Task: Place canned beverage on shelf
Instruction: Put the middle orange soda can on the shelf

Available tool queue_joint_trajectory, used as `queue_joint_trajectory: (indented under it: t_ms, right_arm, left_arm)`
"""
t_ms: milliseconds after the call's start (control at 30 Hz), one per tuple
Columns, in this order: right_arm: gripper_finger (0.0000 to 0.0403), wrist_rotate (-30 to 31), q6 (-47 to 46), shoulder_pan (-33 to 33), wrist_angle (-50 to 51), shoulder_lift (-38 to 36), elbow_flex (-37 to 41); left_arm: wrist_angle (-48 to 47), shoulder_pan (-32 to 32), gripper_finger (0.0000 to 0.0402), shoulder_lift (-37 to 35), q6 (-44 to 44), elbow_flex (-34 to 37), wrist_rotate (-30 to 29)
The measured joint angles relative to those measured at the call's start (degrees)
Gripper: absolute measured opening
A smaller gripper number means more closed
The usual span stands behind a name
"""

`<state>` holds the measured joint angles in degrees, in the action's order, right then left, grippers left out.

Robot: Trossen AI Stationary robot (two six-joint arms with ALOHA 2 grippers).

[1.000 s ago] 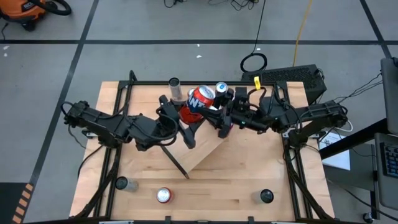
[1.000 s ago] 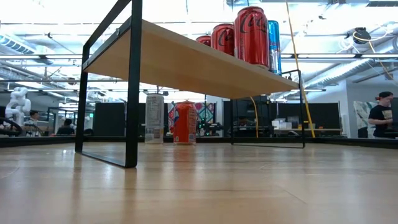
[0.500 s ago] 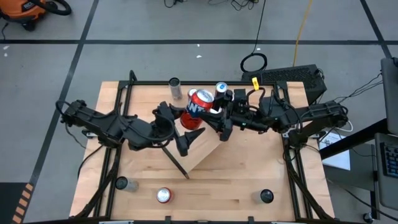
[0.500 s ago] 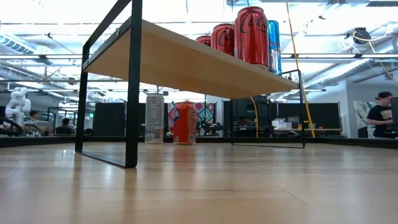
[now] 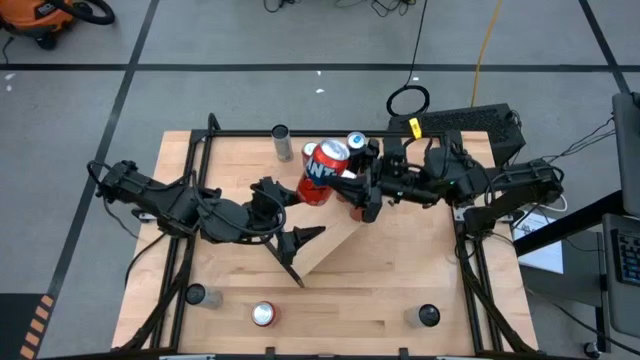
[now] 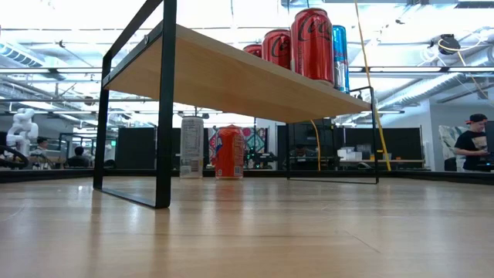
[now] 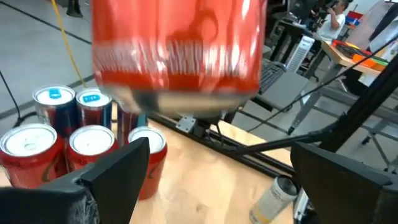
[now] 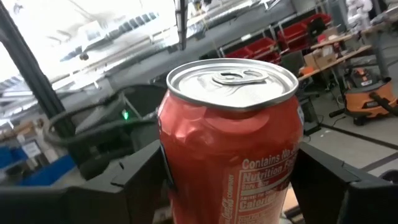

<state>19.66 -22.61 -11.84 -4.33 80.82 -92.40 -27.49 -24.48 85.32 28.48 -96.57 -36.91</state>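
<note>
The can [image 8: 230, 149] is a smooth red aluminium cylinder with a silver lid and pull tab; white nutrition print runs down its side. The right end effector [image 5: 352, 190] grips it around the body, its dark fingers [image 8: 143, 180] on either side, and holds it in the air over the far end of the shelf [image 5: 335, 245]. The left end effector [image 5: 300, 225] stands open just beside it, over the shelf's middle, its fingers [image 7: 118, 171] spread wide and holding nothing; in its wrist view the can's rounded bottom hangs just ahead of them.

The shelf is a flat light-wood board with a thin black metal bracket [image 6: 164, 108] at each short end, lying at a slant across the tabletop [image 5: 400, 270]. Red cans [image 6: 312, 45] and a blue one [image 6: 340, 55] stand upright in a tight cluster at its far end. The tabletop is pale butcher-block wood in a black frame. On it, apart from the shelf, are a slim grey can [image 5: 281, 140] at the far edge, and a dark can [image 5: 196, 296], a red can [image 5: 263, 314] and another dark one [image 5: 428, 316] along the near edge. Under the shelf the low view shows a white can [image 6: 191, 147] and an orange one [image 6: 228, 152].

Around it is grey concrete floor with black tape lines, cables, an orange vacuum [image 5: 45, 15], and an open workroom with a person [image 6: 472, 143] at the far right.
</note>
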Motion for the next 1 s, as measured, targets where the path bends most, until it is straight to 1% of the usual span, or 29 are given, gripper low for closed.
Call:
queue_joint_trajectory:
  t_ms: [133,300,433,533,667,833,900,1000]
  right_arm:
    - [0.0267,-2.4,0.0,-0.05,2.41,-0.37,0.02]
    - [0.0267,-7.65,-0.02,0.0,4.76,-0.72,0.02]
    - [0.0267,-13.72,0.16,0.24,6.66,-0.63,0.02]
    - [0.0267,-15.92,0.78,0.37,8.84,-0.63,0.02]
    - [0.0267,-17.44,2.53,0.62,12.87,-0.53,0.02]
    - [0.0267,-20.03,4.21,0.74,16.06,-0.21,0.02]
    - [0.0267,-21.54,4.26,0.9,17.54,-0.11,0.02]
    - [0.0267,-23.18,4.29,1.05,17.12,0.37,0.02]
  left_arm:
    - [-4.45,-1.34,0.0391,-1.72,3.48,0.04,1.33]
    - [-8.54,-2.53,0.0391,-5.15,7.21,0.04,3.91]
    - [-7.91,-2.7,0.0391,-7.84,6.12,0.04,3.91]
    - [-5.61,-2.03,0.0391,-9.21,2.89,0.02,4.39]
    - [-2.56,0.69,0.0391,-9.92,0.22,0.02,9.19]
    - [1.82,5.73,0.0391,-9.91,-1.08,0.02,20.81]
    - [2.49,7.6,0.0391,-9.7,-2.4,0.0,24.14]
    - [2.32,10.12,0.0391,-9.53,-4.16,0.0,28.25]
